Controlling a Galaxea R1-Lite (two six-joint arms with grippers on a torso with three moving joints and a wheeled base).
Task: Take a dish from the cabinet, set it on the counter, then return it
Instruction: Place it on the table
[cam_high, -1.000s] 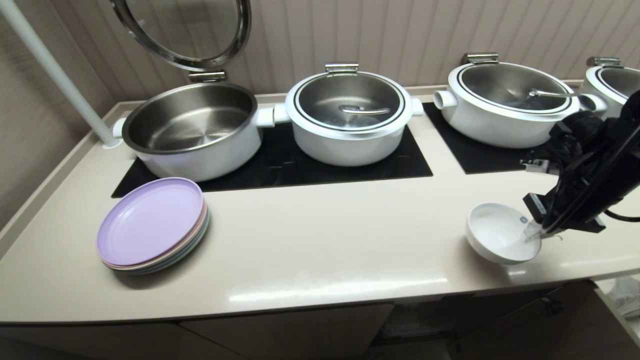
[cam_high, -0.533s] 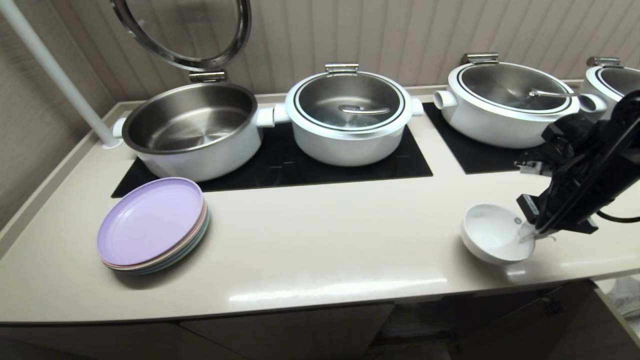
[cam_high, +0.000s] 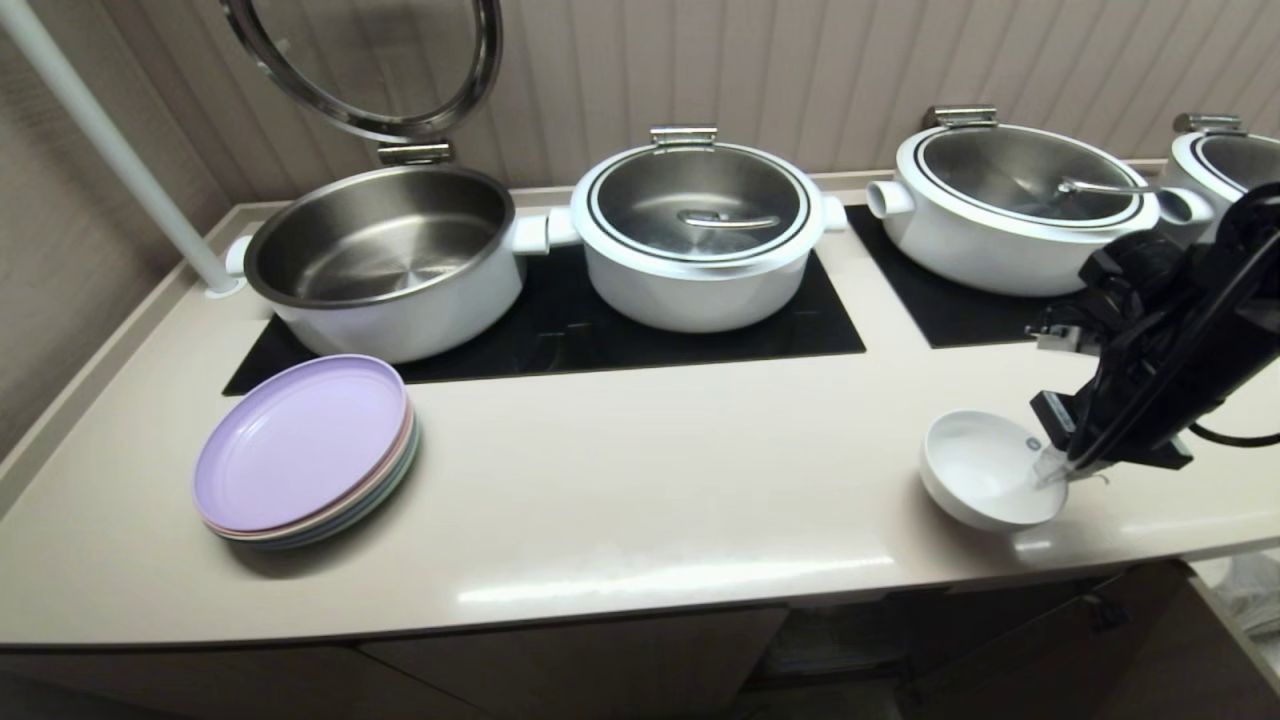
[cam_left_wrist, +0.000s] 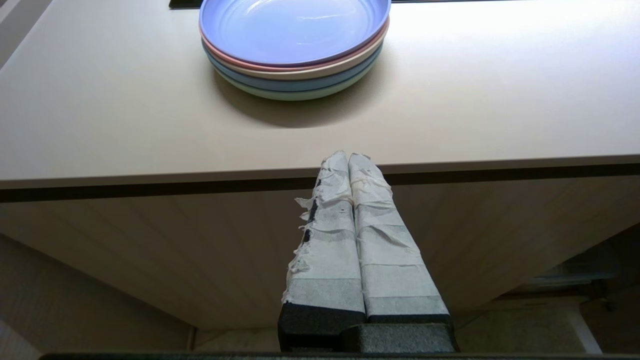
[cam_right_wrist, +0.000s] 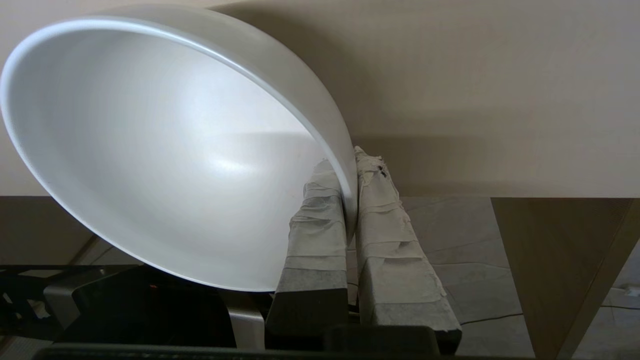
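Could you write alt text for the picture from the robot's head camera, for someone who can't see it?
The robot's right gripper pinches the rim of a small white dish above the right end of a beige counter. Behind stand four white pots on black cooktop panels, the leftmost with its lid raised, and a stack of pastel plates lies at left.

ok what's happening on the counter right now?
The right gripper is shut on the rim of the small white bowl, one finger inside and one outside, holding it tilted at the counter near its right front edge. The left gripper is shut and parked below the counter edge, in front of the stack of pastel plates. Covered pots sit behind on the cooktop.
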